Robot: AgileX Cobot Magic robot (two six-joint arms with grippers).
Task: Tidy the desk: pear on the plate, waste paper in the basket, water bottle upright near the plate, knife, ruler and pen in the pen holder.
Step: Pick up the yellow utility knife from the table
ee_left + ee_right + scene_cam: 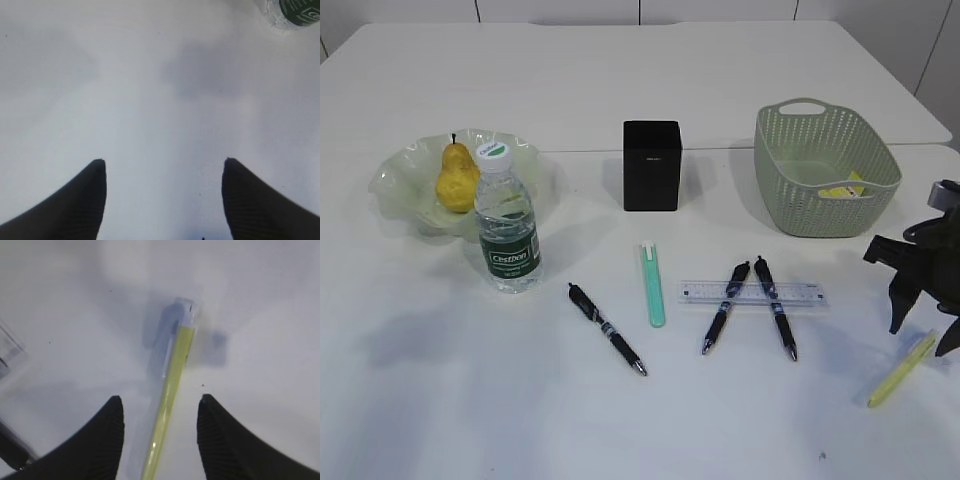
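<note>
Yellow stick [170,405] lies between right gripper's [160,415] fingers.

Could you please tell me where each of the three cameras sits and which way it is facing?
Exterior: chest height, slanting down the table; right gripper at the right edge.
Left wrist: faces down on bare table; left gripper open, water bottle in the corner.
Right wrist: faces down; open fingers straddle a yellow stick.
Shared: bottle; stick.

Exterior view: bright, even, diffuse light, sharp focus. Soft faint shadows on the counter [440,420], a broad smudge near its front-left corner. Small highlights on the water bottle [507,225]. Both wrist views soft and hazy, bluish cast; yellow stick [167,400] blurred, double shadow beside it. Fingers [107,440] out of focus.
</note>
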